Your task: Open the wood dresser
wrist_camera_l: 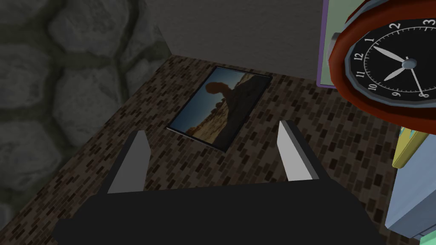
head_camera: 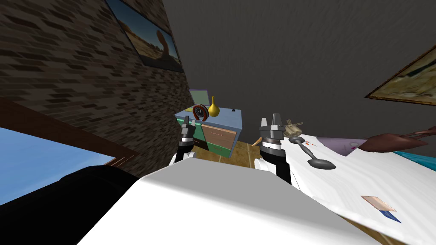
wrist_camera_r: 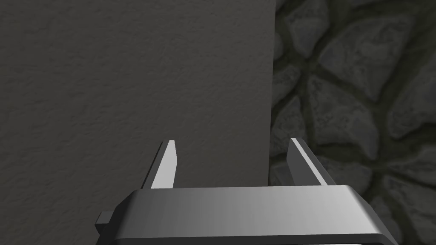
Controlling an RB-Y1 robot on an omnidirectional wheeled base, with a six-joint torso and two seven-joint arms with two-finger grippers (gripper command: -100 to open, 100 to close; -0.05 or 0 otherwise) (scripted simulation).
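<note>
Since the dresser (head_camera: 230, 120) stands ahead against the far wall, well apart from both arms, how it handles is judgement only.

Head view: blue-grey top, blue-grey side, green and brown wood-look drawer fronts. The upper drawer front (head_camera: 219, 133) carries a thin pale line, probably a bar pull, but too small to be sure. I expect a rigid, heavy carcass that stays put, and a drawer that slides straight out with some friction. The best hold is likely a pinch across the middle of that pull, drawn square. A red clock (head_camera: 200, 112) and a yellow vase (head_camera: 213, 108) sit on top; both look light and could topple if jolted. The left gripper (head_camera: 188, 122) is raised in front of the green drawer front and hides the lower left of the dresser. The right gripper (head_camera: 276, 120) is raised near the corner of the white table (head_camera: 340, 178).

Left wrist view: blades spread wide, nothing between them. The clock is close beside the hand. A pale blue corner of the dresser top is cut off at the frame edge.

Right wrist view: blades spread, empty.
</note>
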